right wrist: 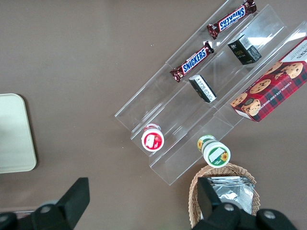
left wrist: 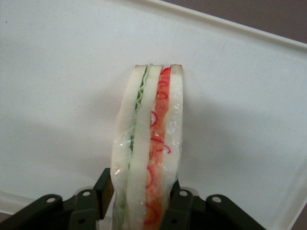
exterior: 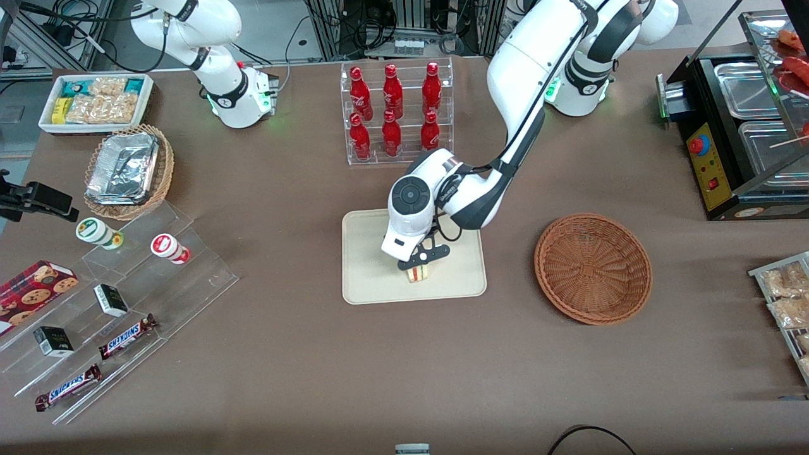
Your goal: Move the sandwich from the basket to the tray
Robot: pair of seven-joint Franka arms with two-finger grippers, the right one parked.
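My left gripper (exterior: 418, 264) is over the cream tray (exterior: 370, 278), on the part nearer the front camera. It is shut on the sandwich (exterior: 417, 274), a pale bread wedge with red and green layers. In the left wrist view the sandwich (left wrist: 148, 139) stands on edge between the two black fingers (left wrist: 103, 191), with the gripper (left wrist: 143, 199) pressing both bread sides and the tray (left wrist: 57, 96) close beneath. I cannot tell if the sandwich touches the tray. The reddish-brown basket (exterior: 593, 268) lies empty beside the tray, toward the working arm's end.
A clear rack of red bottles (exterior: 395, 114) stands farther from the camera than the tray. A clear stepped shelf with snacks (exterior: 120, 309), a tan basket with a foil container (exterior: 128, 170) and a white snack bin (exterior: 96, 101) lie toward the parked arm's end. A black food warmer (exterior: 739, 126) is at the working arm's end.
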